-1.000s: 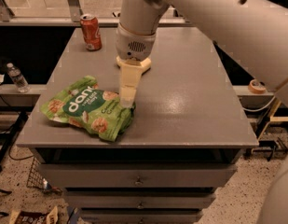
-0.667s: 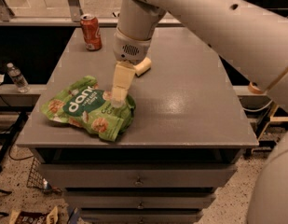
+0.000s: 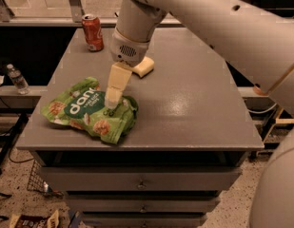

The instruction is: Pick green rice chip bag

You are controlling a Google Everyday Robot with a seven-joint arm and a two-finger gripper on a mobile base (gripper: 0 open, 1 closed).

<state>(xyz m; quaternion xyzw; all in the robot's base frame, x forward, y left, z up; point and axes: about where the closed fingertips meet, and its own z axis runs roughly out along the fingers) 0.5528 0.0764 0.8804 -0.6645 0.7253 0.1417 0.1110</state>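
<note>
My tool (image 3: pixel 112 102) is down low over the green rice chip bag (image 3: pixel 82 109). Its pale tip points down at the top of the bag, on the bag's right half. It looks like it is touching the crinkly skin there, but I cannot be sure. I cannot tell how far my tool is open. It does not have hold of anything.

The bag lies flat on the grey worktop (image 3: pixel 194 103), close to the front left corner. It is shiny and bright green. It has a dark green band with big white letters on it. I can see pictures of round tan cakes on it too. The bag is all wrinkled, and its left end points to the left edge of the worktop.

My big white arm (image 3: pixel 218 23) comes in from the top right and bends down to the tool.

Just behind the tool lies a pale yellow sponge (image 3: pixel 143 66). Part of it is hidden by my arm. It is not touching the bag. A red soda can (image 3: pixel 92 32) stands upright near the back left corner of the worktop, well apart from the bag.

Under the worktop there are grey drawers (image 3: pixel 139 179), one below the other. Off to the left, lower down, a small water bottle (image 3: pixel 17 79) stands on a ledge. The floor (image 3: pixel 13 194) below is light with lots of little specks.
</note>
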